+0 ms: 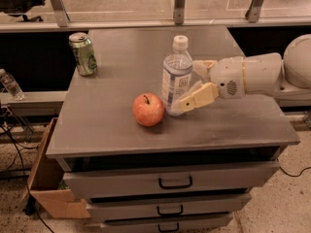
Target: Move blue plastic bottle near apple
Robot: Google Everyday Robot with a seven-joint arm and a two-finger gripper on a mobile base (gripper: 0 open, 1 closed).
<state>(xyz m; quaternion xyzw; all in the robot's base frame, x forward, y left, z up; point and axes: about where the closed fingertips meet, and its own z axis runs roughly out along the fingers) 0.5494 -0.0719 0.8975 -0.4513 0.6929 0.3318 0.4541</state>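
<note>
Closest to us we see three gray drawers [121, 184] with dark handles, one under the other. A brown cardboard box [44, 178] sits on the floor at their left side.

On top of the drawers is the flat gray counter [243, 125]. The apple [148, 109] sits on it near the front, a bit left of the middle. It is red and orange, with a small dark stem on top.

Just beside the apple, on its right and a little farther back, the blue plastic bottle [176, 76] stands straight up on the counter. It is clear, with a white cap and a pale label. The two look like they almost touch.

The gripper [190, 85] is at the bottle's right side, on a white arm [252, 74] that comes in from the right. Its fingers [201, 95] are spread wide. One tip is in front of the low part of the bottle, and the other is up by its far side.

Farther back, at the left corner of the counter, a green can [83, 54] stands well apart from the apple. Off the counter to the far left we see a small clear bottle [9, 84].
</note>
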